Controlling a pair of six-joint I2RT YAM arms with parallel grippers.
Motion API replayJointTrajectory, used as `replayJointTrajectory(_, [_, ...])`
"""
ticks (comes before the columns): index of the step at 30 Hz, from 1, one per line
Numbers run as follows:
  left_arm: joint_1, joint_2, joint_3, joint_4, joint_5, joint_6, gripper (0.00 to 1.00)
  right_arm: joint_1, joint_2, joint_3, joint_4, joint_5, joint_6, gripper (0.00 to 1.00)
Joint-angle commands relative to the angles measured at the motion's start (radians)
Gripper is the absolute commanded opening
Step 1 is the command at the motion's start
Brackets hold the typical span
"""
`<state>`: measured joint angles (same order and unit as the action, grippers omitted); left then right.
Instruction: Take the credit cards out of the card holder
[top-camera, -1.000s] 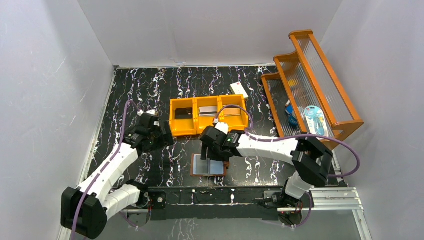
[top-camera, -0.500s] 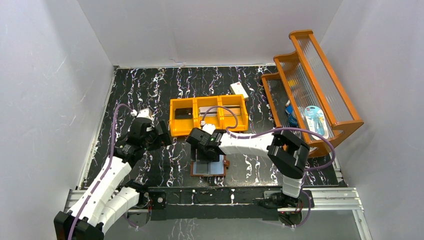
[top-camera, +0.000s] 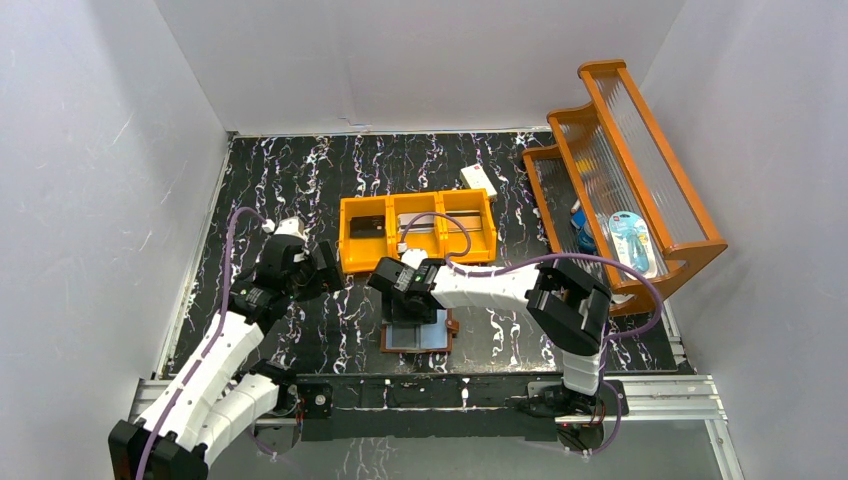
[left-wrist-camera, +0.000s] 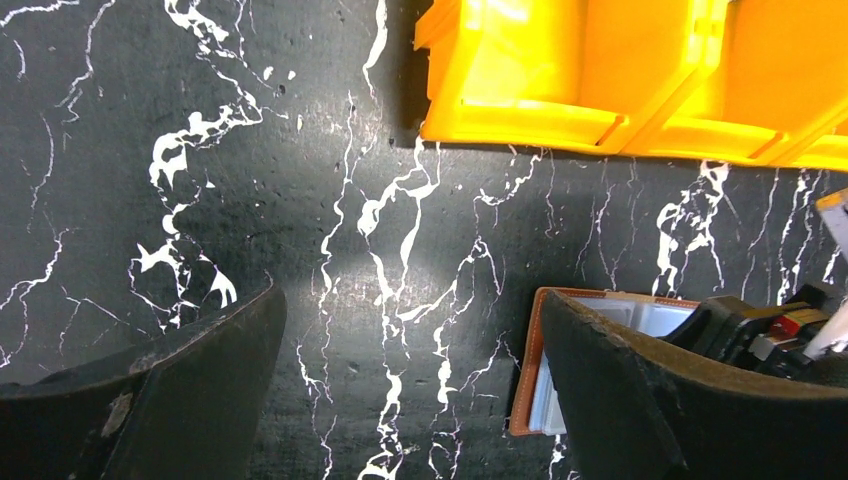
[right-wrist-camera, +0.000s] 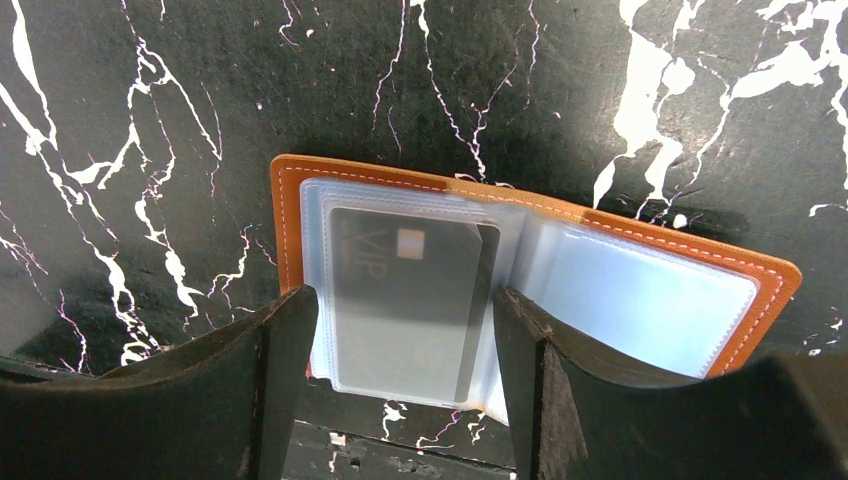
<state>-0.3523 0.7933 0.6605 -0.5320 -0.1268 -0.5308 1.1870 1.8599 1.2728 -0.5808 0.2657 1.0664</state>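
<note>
**A:** Where is the card holder?

**B:** The small brown leather card holder lies open and flat on the black, white-veined marble surface. It is at the middle of the near edge, just on the near side of the orange three-compartment plastic tray.

**A:** How does it look up close?

**B:** In the right wrist view it has an orange-brown stitched rim and pale blue-grey clear sleeves inside. A dark credit card sits in the left-hand sleeve, showing a small chip and faint "VIP" lettering. The right-hand sleeve looks blank.

**A:** And the right pincer?

**B:** It is over the card holder with its jaws spread, one finger on each side of the dark credit card. I cannot tell whether the fingers touch the sleeve.

**A:** The left pincer?

**B:** It is released, with its jaws wide apart above bare surface. It is to the left of the card holder, near the tray's left end, and holds nothing.

**A:** Is anything in the tray?

**B:** A black flat card lies in the left compartment and a greyish flat card in the middle one.
</note>
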Motion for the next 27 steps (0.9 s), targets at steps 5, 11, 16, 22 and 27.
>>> replayJointTrajectory(5, [0.004,0.031,0.005,-0.009,0.028,0.017,0.98,0.005,0.058,0.029,-0.060,0.024,0.007,0.75])
replayJointTrajectory(11, [0.003,0.024,0.001,-0.008,0.016,0.015,0.98,0.006,0.064,0.025,-0.066,0.037,0.013,0.72])
replayJointTrajectory(16, [0.003,0.026,0.001,-0.009,0.018,0.013,0.98,0.005,0.020,-0.027,0.038,-0.022,-0.006,0.70])
replayJointTrajectory(22, [0.003,0.027,0.001,-0.007,0.036,0.014,0.98,-0.013,-0.037,-0.102,0.141,-0.081,-0.004,0.71])
replayJointTrajectory(27, [0.003,0.025,-0.008,0.019,0.094,0.017,0.98,-0.036,-0.079,-0.175,0.229,-0.142,0.005,0.71])
